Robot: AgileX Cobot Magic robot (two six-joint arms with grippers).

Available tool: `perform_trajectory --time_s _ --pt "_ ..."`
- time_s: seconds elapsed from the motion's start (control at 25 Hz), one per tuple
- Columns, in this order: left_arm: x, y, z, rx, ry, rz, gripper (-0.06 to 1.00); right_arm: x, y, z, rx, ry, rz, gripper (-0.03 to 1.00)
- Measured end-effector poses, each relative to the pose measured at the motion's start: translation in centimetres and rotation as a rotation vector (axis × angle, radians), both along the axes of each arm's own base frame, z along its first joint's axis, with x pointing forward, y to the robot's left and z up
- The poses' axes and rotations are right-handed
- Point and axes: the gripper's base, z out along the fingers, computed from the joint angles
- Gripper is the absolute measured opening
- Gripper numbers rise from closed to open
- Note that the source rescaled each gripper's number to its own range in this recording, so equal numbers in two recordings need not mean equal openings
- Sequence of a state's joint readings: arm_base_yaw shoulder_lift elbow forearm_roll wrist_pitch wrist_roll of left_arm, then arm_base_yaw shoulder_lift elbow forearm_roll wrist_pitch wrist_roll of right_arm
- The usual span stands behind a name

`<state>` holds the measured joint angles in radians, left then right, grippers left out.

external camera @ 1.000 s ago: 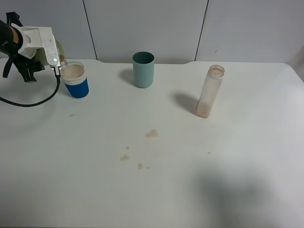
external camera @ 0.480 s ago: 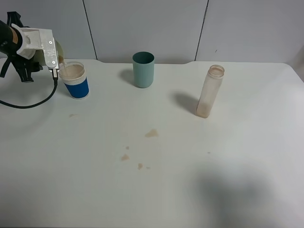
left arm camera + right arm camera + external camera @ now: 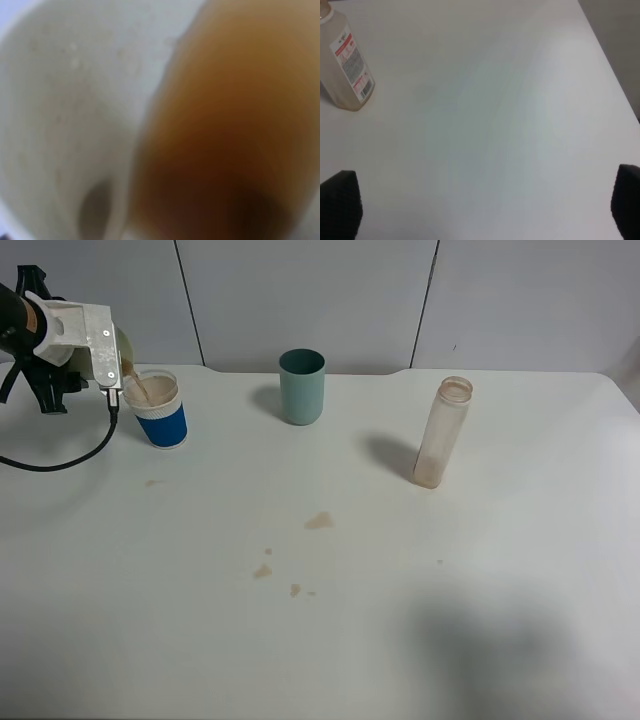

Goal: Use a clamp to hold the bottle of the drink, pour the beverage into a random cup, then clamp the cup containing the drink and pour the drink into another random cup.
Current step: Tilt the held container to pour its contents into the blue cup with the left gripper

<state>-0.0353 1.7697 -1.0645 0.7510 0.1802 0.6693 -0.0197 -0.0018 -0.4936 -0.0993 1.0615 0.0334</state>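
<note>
My left gripper (image 3: 103, 348) is shut on a pale cream cup (image 3: 124, 344) at the far left and holds it tipped over the blue cup with a white rim (image 3: 160, 410). A thin brown stream runs from the pale cup into the blue cup. The left wrist view shows only the pale cup's inside (image 3: 65, 100) with brown drink (image 3: 225, 130) pooled against one side. The nearly empty clear bottle (image 3: 441, 432) stands uncapped at the right, and it also shows in the right wrist view (image 3: 347, 70). My right gripper (image 3: 483, 200) is open and empty, over bare table near the bottle.
A teal cup (image 3: 302, 386) stands upright at the back middle. Small brown spills (image 3: 319, 521) mark the white table (image 3: 480, 590) near its middle. A black cable (image 3: 60, 455) loops from the left arm onto the table.
My left gripper has tipped the pale cup further over the blue cup, and a brown stream now falls into it. The bottle and teal cup have not moved.
</note>
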Motion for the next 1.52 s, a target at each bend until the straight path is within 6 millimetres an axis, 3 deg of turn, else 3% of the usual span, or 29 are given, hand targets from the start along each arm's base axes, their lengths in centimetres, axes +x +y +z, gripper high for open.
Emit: perform_trajectory --time_s 1.52 --pt "1.3 -0.1 -0.2 0.074 0.011 -0.075 0.02 0.0 0.0 0.0 0.0 0.0 0.0 1.0"
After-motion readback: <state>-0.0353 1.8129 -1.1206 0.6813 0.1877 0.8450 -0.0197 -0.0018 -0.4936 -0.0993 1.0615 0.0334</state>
